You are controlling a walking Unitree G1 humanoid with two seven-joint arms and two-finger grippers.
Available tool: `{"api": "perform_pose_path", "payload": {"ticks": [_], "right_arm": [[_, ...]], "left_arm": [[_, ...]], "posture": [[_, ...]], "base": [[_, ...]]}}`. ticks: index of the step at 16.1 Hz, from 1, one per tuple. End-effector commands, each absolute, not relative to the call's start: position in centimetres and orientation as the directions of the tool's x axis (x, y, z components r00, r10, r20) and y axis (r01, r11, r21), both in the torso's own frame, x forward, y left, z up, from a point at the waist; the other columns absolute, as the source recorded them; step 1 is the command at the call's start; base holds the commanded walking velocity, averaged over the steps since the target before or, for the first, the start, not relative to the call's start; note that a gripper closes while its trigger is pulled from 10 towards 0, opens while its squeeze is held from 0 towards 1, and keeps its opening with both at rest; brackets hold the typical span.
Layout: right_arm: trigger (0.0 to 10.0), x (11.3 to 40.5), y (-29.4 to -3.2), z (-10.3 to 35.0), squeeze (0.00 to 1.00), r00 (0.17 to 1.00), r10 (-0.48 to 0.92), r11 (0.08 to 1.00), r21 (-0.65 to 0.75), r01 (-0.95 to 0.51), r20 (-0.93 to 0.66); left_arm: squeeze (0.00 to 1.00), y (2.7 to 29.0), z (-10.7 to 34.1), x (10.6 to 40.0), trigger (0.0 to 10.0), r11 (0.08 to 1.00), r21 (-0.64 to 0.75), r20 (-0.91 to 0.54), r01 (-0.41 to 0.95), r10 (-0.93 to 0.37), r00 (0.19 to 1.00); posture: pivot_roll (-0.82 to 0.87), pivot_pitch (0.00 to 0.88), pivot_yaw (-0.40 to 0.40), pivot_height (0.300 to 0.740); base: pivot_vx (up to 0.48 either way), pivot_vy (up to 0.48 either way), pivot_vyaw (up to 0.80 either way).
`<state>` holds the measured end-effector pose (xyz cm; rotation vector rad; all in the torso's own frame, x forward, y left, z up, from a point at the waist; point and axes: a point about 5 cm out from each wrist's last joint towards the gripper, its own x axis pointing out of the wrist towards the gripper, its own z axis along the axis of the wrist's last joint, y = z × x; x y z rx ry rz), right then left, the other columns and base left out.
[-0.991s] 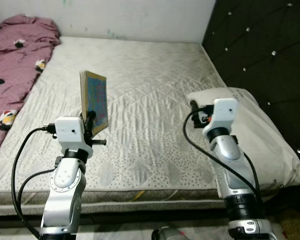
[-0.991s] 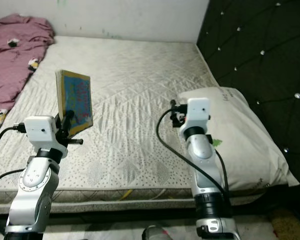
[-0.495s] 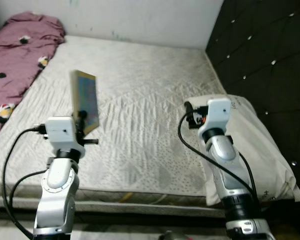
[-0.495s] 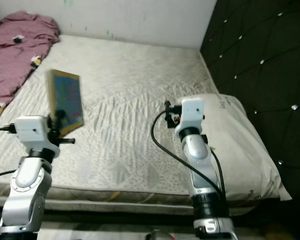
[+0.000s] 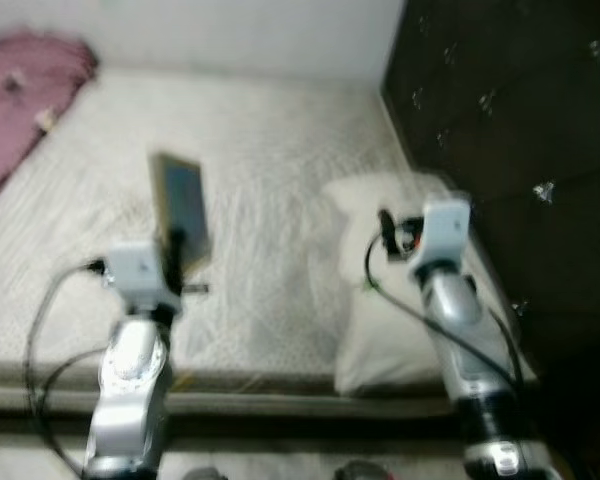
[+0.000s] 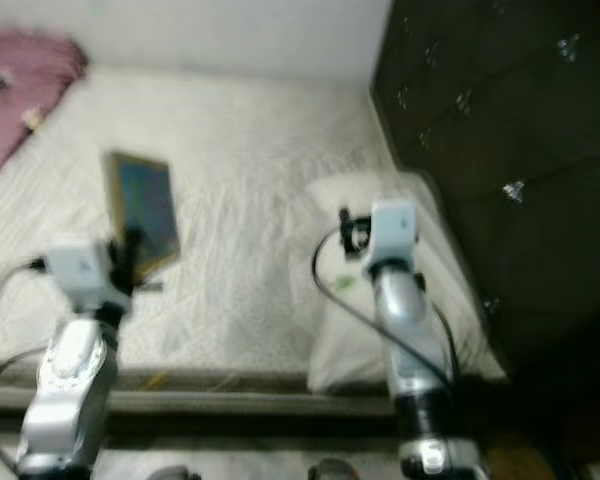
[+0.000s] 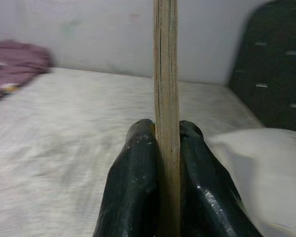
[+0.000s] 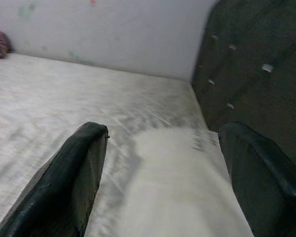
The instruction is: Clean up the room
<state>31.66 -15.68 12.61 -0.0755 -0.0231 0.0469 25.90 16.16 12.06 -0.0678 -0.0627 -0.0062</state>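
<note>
Cardboard-edged book pinched upright between my left gripper fingers, lifted above the bed. Right gripper spread wide, holding nothing, over the white pillow. Book picked up, not yet put away; pink blanket left bunched.

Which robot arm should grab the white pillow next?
Probably the right. The right gripper is open and empty, hovering over the white pillow. The left gripper is shut on a thin colourful book.

Left gripper pinches a thin book edge-on and upright, above the pale mattress.
</note>
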Motion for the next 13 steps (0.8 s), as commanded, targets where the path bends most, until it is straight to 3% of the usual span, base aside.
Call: {"api": "perform_pose_path", "payload": {"ticks": [1, 6, 13], "right_arm": [[10.0, 31.84, -15.51, 13.05, 0.0, 0.998, 0.053, 0.996, -0.069, -0.05, 0.037], [10.0, 31.82, -15.6, 13.01, 0.0, 0.998, 0.052, 0.996, -0.073, -0.05, 0.035], [10.0, 31.88, -15.4, 12.96, 0.0, 0.998, 0.058, 0.995, -0.08, -0.056, 0.032]], "left_arm": [[0.0, 16.38, 12.69, 25.78, 10.0, 0.997, -0.063, 0.113, 0.049, -0.041, 0.993], [0.0, 16.92, 12.91, 25.76, 10.0, 1.0, -0.027, 0.122, -0.014, 0.017, 0.992], [0.0, 16.86, 13.37, 26.06, 10.0, 0.999, -0.044, 0.125, -0.022, 0.027, 0.992]], "posture": [[-0.01, 0.0, -0.039, 0.74], [-0.02, 0.0, -0.04, 0.74], [-0.02, 0.0, -0.045, 0.74]], "base": [[0.0, 0.0, -0.8], [0.0, 0.0, -0.8], [0.0, 0.0, 0.0]]}}
